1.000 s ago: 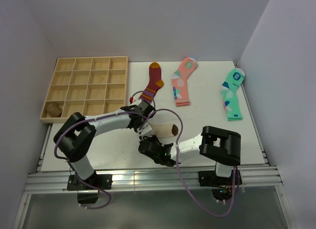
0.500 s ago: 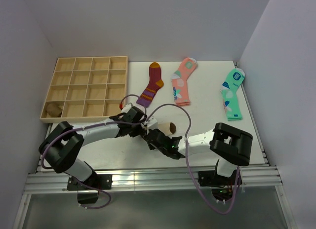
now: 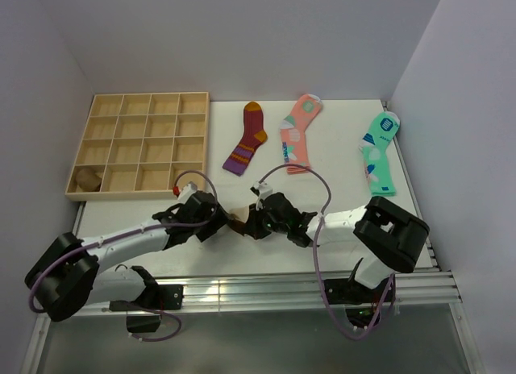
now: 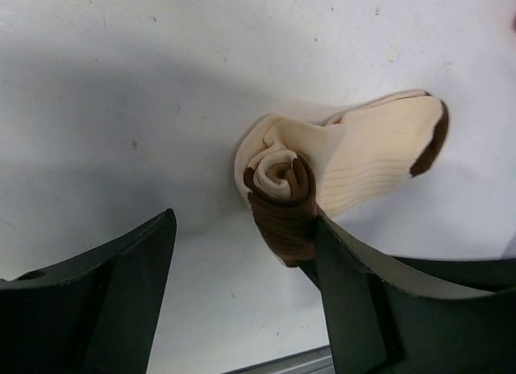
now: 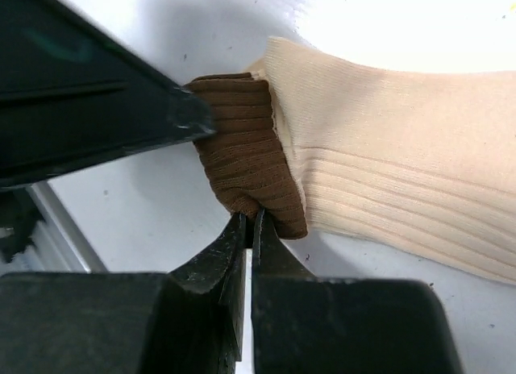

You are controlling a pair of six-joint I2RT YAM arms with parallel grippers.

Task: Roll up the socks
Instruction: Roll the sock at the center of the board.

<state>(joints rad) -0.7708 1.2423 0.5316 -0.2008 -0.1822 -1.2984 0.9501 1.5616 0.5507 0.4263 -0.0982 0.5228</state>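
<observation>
One tray [image 3: 121, 194], sixteen compartments, one bundle [image 3: 87, 179] inside. Right of the tray: three flat socks, maroon [image 3: 247, 139], pink [image 3: 298, 134], green [image 3: 379, 155], and one beige-brown sock roll [image 4: 322, 172].

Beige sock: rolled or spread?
Partly rolled. The beige sock coils into a spiral at one end, wrapped by its own brown cuff; its dark-tipped end lies flat on the table.

White table [image 3: 347, 189]: flat top, walled on three sides.

Items directly on it:
- Wooden compartment tray [image 3: 137, 196], far left.
- Maroon striped sock [image 3: 247, 139], pink patterned sock [image 3: 298, 134] and mint-green patterned sock [image 3: 378, 152], laid flat in a row along the far side, apart from each other.
- Socks [image 4: 355, 156], beige and brown, partly rolled, near the front centre.
</observation>
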